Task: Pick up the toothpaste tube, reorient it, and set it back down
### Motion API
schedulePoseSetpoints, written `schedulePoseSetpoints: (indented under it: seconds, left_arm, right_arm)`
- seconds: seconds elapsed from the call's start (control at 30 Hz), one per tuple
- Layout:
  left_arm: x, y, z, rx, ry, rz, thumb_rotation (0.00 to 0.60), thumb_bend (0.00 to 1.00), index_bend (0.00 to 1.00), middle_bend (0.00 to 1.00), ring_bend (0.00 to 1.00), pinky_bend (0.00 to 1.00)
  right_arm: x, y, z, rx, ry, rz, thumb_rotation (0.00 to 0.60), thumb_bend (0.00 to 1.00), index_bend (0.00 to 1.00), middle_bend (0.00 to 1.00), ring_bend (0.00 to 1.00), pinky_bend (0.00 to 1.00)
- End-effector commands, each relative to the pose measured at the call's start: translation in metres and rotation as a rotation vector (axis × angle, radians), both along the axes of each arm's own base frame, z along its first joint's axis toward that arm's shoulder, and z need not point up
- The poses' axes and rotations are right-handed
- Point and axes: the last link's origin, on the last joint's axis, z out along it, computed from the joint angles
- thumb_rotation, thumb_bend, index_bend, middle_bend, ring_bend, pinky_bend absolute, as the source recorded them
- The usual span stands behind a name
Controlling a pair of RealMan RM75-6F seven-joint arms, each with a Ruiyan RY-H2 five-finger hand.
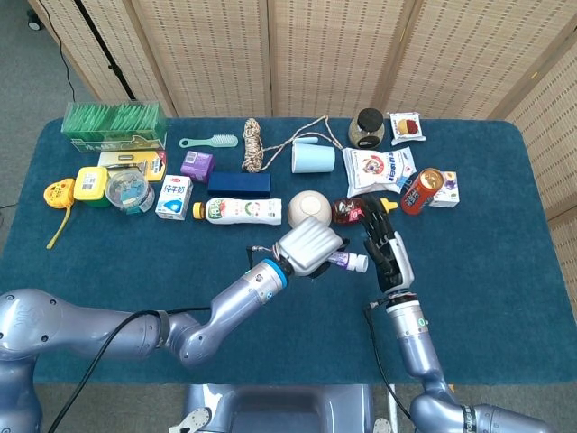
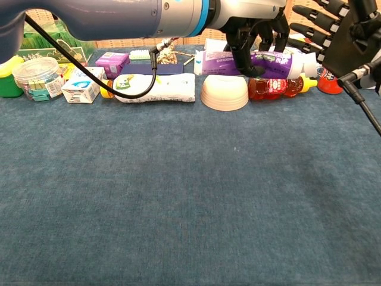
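Chest view: left robot hand (image 2: 253, 27) holds the toothpaste tube (image 2: 256, 61) aloft above the tabletop (image 2: 190, 196).
Right robot hand (image 2: 324, 27) waits open-fingered beside the cap; better to keep the tube level for a handover.

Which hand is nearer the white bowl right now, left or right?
Left. The left hand grips the toothpaste tube just in front of the white bowl, nearly over it. The right hand, fingers spread, sits farther off to the bowl's right, beyond the tube's cap.
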Motion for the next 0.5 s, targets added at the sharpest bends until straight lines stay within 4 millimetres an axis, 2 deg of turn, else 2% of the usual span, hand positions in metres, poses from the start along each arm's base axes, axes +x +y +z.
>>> schedulePoseSetpoints:
  seconds: [0.03,0.5]
  left_arm:
    - [0.003,0.000,-0.001,0.003,-0.001,0.001,0.600,0.60,0.63,0.55,0.58,0.59]
    - [0.013,-0.003,-0.006,-0.004,-0.016,0.005,0.600,0.60,0.63,0.55,0.58,0.59]
  right_arm:
    - [0.001,-0.001,-0.001,0.002,-0.004,-0.001,0.277,0.00,0.00,0.00,0.00,0.00]
    - [0.005,-0.003,-0.006,0.011,-0.007,0.007,0.277,0.00,0.00,0.00,0.00,0.00]
